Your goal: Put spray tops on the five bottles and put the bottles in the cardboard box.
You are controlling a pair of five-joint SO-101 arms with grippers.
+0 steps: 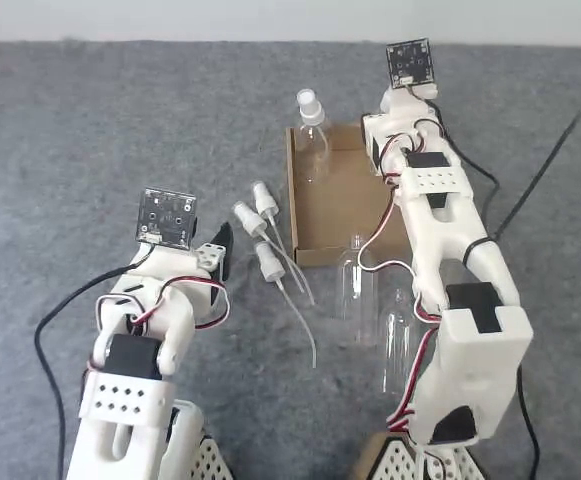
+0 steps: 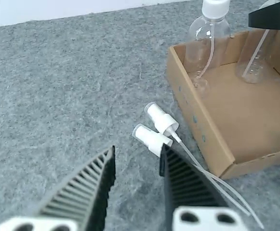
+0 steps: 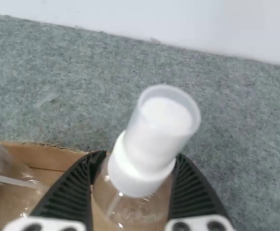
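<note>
The right gripper [image 3: 140, 159] is closed on the neck of a capped bottle [image 3: 149, 139], just below its spray top, and holds it upright over the far end of the cardboard box [image 3: 43, 161]. Whether the base touches the box floor cannot be told. A second capped bottle [image 1: 311, 125] stands at the box's far left corner, near the held one.

The step in hand looks like setting this bottle down. To do it well, the arm should lower the bottle straight until its base sits flat, open the jaws only slightly, then lift clear vertically so that neither bottle gets knocked.

The left gripper [image 2: 137, 156] hangs open and empty above the counter [image 1: 90, 120], just beside the loose spray tops [image 1: 249, 218]. Two uncapped bottles [image 1: 356, 285] lie outside the box, by its near edge.
</note>
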